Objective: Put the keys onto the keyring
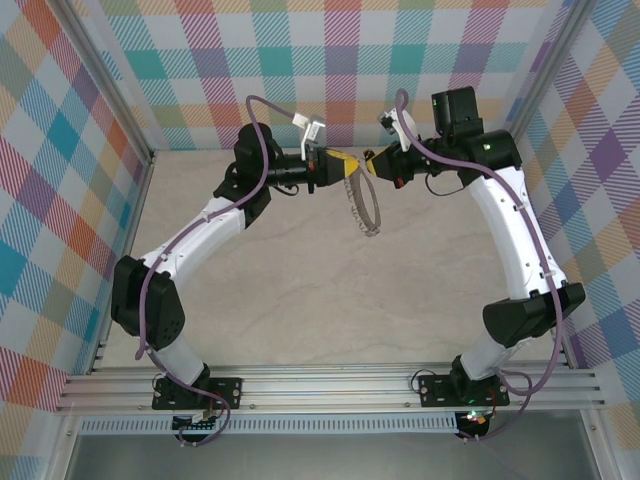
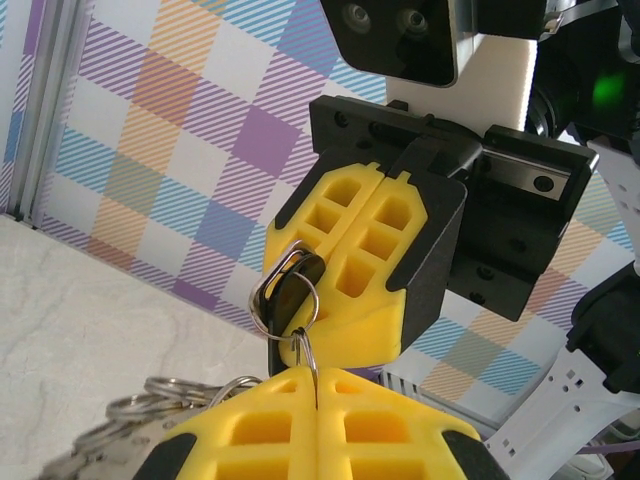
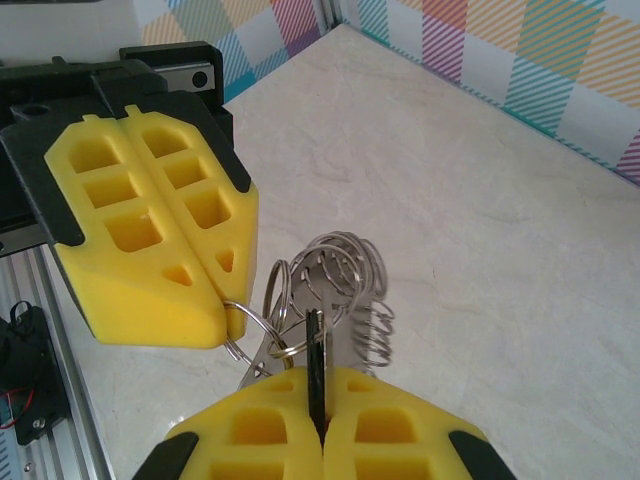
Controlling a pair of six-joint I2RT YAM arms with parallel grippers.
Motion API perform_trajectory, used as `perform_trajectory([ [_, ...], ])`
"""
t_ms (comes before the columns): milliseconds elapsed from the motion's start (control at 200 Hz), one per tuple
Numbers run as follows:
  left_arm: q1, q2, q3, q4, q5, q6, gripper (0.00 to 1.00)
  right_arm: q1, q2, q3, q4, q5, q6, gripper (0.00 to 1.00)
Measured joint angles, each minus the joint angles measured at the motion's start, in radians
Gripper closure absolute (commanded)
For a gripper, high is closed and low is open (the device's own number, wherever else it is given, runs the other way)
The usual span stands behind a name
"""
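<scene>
Both grippers meet tip to tip above the far middle of the table. My left gripper [image 2: 316, 374] is shut on a thin wire loop of the keyring [image 2: 165, 392]. Its chain of grey loops hangs down below the fingers [image 1: 368, 206]. My right gripper [image 3: 320, 378] is shut on the black head of the key [image 3: 316, 350], held edge-on. In the left wrist view the key [image 2: 290, 296] sits at the right gripper's yellow tips with a small split loop around its head. In the right wrist view the keyring [image 3: 352, 272] dangles just beyond the key, beside the left gripper's fingers [image 3: 150, 240].
The marble-look tabletop [image 1: 300, 290] lies well below the raised grippers. Checked walls [image 1: 60, 200] enclose it on three sides, with an aluminium rail [image 1: 330, 385] along the near edge by the arm bases.
</scene>
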Motion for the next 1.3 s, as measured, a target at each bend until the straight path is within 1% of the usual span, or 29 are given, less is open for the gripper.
perform_trajectory([
  [150,0.000,0.000,0.005,0.000,0.000,0.003,1.00,0.001,0.014,0.038,-0.029,0.000,0.000,1.00],
  [310,0.000,0.000,0.007,-0.013,-0.001,0.014,1.00,0.006,0.015,0.041,-0.035,0.013,0.000,1.00],
  [445,0.000,0.000,0.019,-0.049,-0.006,0.046,1.00,0.014,0.011,0.041,-0.035,0.051,0.000,1.00],
  [755,-0.007,0.000,0.035,-0.104,-0.019,0.100,1.00,0.034,-0.021,0.026,-0.060,0.186,-0.045,1.00],
  [1050,-0.012,0.000,0.051,-0.156,-0.016,0.120,1.00,0.042,-0.028,0.027,-0.082,0.211,-0.075,1.00],
  [1305,-0.011,0.000,0.072,-0.182,0.000,0.131,1.00,0.088,0.020,0.132,-0.117,0.270,-0.098,1.00],
])
